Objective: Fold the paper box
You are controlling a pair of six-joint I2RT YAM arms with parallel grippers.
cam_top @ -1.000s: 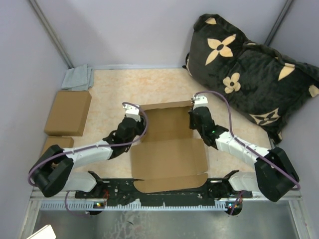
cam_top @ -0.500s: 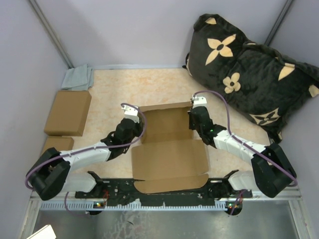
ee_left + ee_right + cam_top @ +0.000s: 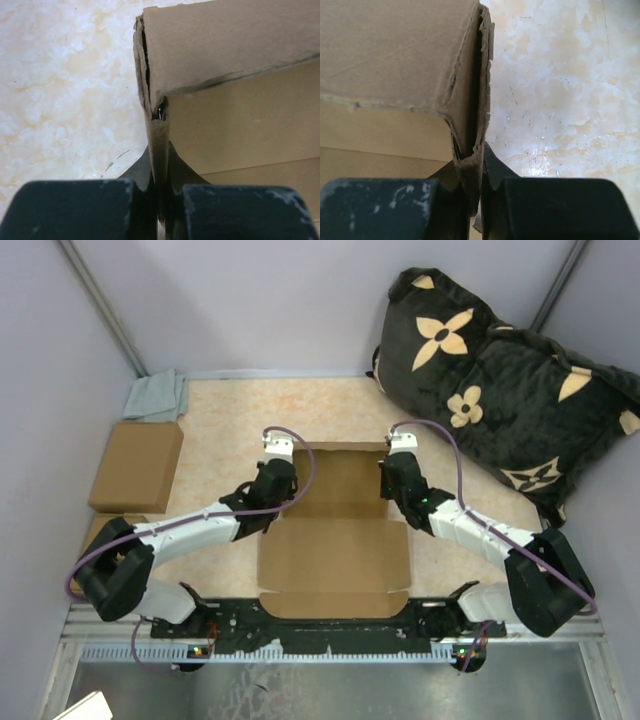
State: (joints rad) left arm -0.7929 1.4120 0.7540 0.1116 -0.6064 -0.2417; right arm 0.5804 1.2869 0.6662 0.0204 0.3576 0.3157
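Note:
The brown paper box [image 3: 335, 540] lies in the middle of the table, its far half folded up into walls and its near panel flat toward the arm bases. My left gripper [image 3: 283, 483] is shut on the box's left side wall [image 3: 159, 145], the thin cardboard pinched upright between its black fingers [image 3: 182, 175]. My right gripper [image 3: 392, 480] is shut on the right side wall [image 3: 470, 150], where doubled cardboard layers sit between its fingers [image 3: 492, 172]. The far wall [image 3: 225, 45] stands up between the two grippers.
Two plain brown cardboard blocks [image 3: 136, 465] lie at the left edge, with a grey cloth [image 3: 155, 396] behind them. A black pillow with tan flowers [image 3: 500, 380] fills the far right corner. Grey walls enclose the table on three sides.
My left gripper moved in toward the box's left wall and shut on it. The box's left side now stands up and the whole box looks squarer. The right gripper has kept its grip.

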